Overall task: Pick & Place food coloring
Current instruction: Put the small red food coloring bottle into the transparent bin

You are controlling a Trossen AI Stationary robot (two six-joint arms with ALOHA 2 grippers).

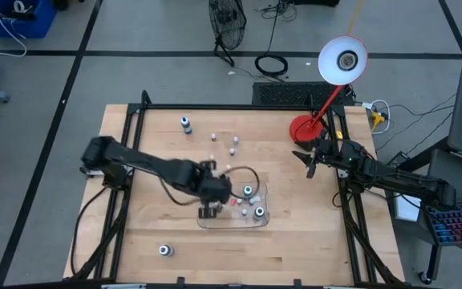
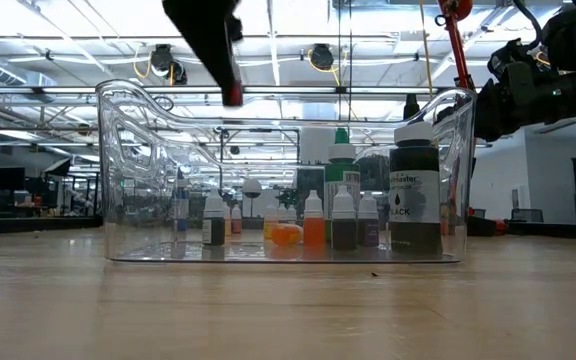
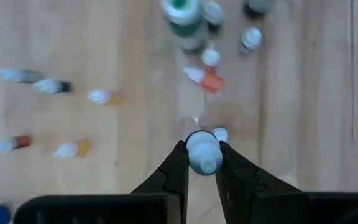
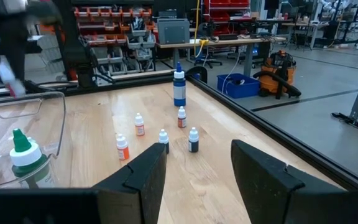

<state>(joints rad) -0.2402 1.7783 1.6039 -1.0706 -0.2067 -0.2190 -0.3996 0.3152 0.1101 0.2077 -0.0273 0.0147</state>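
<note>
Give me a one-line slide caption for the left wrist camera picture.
Left gripper shut on a small white-capped bottle, held above the wooden table with other little bottles scattered below.

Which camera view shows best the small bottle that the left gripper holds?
The left wrist view: the small bottle sits sharply between the left gripper fingers. High view hides it under the arm; low view shows a blur; right wrist view, a faint smear.

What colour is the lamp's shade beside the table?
White, on a red stand; the lamp shows best in the high view.
</note>
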